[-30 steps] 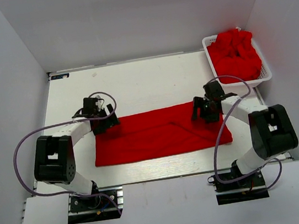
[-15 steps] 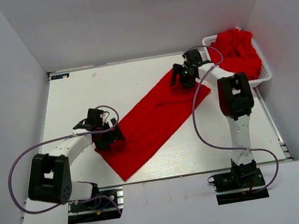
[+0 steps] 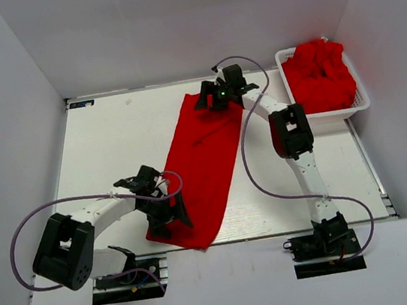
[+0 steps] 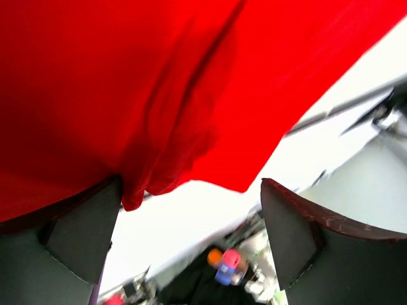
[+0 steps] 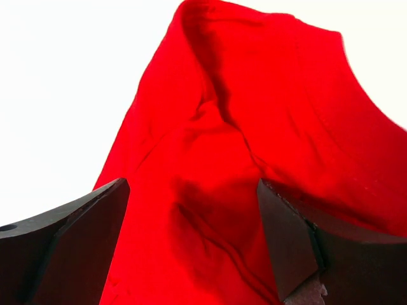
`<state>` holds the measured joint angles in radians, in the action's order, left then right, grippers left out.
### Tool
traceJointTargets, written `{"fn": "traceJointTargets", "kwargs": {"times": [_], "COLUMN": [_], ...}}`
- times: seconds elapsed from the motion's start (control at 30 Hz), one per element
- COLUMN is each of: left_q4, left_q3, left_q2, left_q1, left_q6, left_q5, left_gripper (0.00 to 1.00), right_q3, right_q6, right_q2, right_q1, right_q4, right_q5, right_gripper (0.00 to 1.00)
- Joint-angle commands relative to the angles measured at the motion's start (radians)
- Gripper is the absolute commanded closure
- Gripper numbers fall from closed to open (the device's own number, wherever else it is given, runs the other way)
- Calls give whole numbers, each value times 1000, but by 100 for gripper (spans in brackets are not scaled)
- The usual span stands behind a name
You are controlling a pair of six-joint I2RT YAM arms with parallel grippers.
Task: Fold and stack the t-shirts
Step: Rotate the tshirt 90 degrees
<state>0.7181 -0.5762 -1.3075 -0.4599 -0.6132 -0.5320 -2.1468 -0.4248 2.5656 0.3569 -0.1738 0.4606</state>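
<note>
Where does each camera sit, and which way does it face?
Top external: above, behind the arms, facing down on table, shirt and basket; both arms show.
Left wrist: on the left arm, facing the shirt's near end; left jaws show, open.
Right wrist: on the right arm, facing the shirt's far end; right jaws show, open.
Shared: all three see the same shirt.

**One shirt out, one heap, one basket**

One red shirt [image 3: 201,164] lies on the single table [image 3: 117,134]. One white basket [image 3: 360,104] holds one heap of red shirts [image 3: 319,75], too bunched to count. Two grippers show: the left gripper [image 3: 170,222] and the right gripper [image 3: 211,101], each with two fingers.
</note>
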Motion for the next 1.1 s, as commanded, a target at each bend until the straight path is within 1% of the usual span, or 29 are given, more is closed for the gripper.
{"fn": "traceJointTargets", "kwargs": {"times": [0.0,0.1,0.13,0.17,0.2,0.23,0.27,0.3,0.33,0.37,0.4,0.43,0.5,0.53,0.6,0.63,0.73,0.8,0.9,0.97,1.0,1.07], "left_q4": [-6,24,47,69,108,131,151,214,248,274,291,300,300,270,235,210,201,161,136,116,106,95], "left_q3": [-2,-65,-98,-178,-223,-270,-369,-425,-482,-584,-628,-710,-773,-813,-826,-826,-844,-844,-878,-901,-901,-901], "left_q2": [-28,-56,-56,-68,-68,-78,-78,-93,-107,-143,-163,-182,-214,-225,-225,-210,-210,-249,-332,-367,-395,-404], "left_q1": [-52,-85,-97,-108,-108,-108,-117,-117,-117,-106,-89,-89,-80,-80,-56,-46,16,55,159,196,213,250], "left_q6": [24,65,81,119,137,156,208,231,240,240,221,205,143,126,102,86,70,89,75,75,75,84], "left_q5": [-89,-80,-60,-30,-14,13,106,180,364,451,516,620,717,765,808,857,900,868,821,797,782,782], "left_gripper": [0,0,0,0,0,0,0,0,0,0,0,0,0,0,0,0,0,0,0,0,0,0], "right_q3": [-39,-64,-71,-82,-114,-125,-137,-122,-38,2,36,86,102,107,114,114,125,120,100,120,126,139], "right_q6": [-15,-11,10,18,53,54,98,116,157,184,193,190,181,172,159,150,101,75,20,6,-14,-25], "right_q2": [41,47,44,38,13,1,-17,-91,-123,-151,-236,-254,-304,-311,-320,-321,-303,-279,-248,-239,-236,-217], "right_q1": [47,57,62,57,54,56,56,68,71,80,89,88,93,96,108,126,157,189,232,264,270,277], "right_q4": [72,74,73,59,34,16,-28,-59,-64,-61,-28,-30,-81,-99,-189,-223,-295,-322,-391,-426,-428,-438], "right_q5": [52,18,-28,-45,-60,-74,-95,-111,-158,-201,-235,-256,-350,-374,-436,-450,-525,-565,-615,-632,-673,-683], "right_gripper": [12,12,11,11,11,11,10,10,10,10,10,10,10,10,10,10,10,10,10,10,10,10]}}
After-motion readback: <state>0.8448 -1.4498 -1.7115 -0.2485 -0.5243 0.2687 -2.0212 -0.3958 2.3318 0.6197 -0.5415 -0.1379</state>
